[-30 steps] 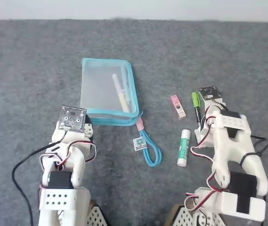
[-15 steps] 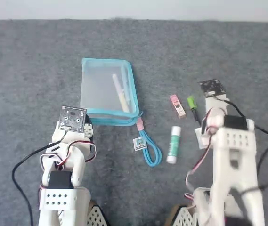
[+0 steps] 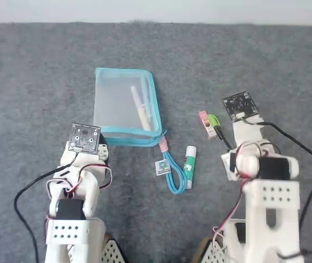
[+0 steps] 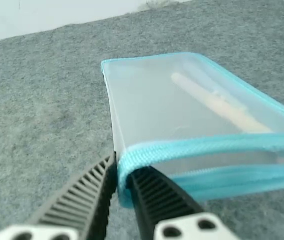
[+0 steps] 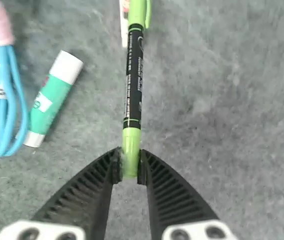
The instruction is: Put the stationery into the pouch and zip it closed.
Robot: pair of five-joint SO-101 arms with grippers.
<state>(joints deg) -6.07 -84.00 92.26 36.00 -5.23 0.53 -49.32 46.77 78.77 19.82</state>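
- On a grey mat (image 3: 35, 66), the left gripper (image 4: 123, 167) is pinched on the near corner of the pouch (image 4: 181, 105), gripping its blue zip edge; one pen (image 3: 140, 108) already lies inside.
- To the pouch's right, the right gripper (image 5: 130, 160) is clamped on the tail end of a green-and-black marker (image 5: 133, 85), whose far cap hangs over the pink eraser (image 3: 204, 124).
- The glue stick (image 3: 189, 160) lies between the two arms, against the pouch's blue strap (image 3: 173, 174).
- Risk one: the marker is held at its very end (a long lever on a small bite), so it may well swing or slip out on the way across.
- Risk two: the cap could shove the eraser aside if the marker dips, leaving the eraser harder to pick up.
- Risk three: the pictures do not show how wide the pouch mouth gapes. If it is narrow, the marker's leading end could snag the zip edge and push the pouch, perhaps out of the left gripper's thin hold on the corner.
- Risk four: the strap and glue stick lie on the straight path to the pouch, and a low carry could drag either along.
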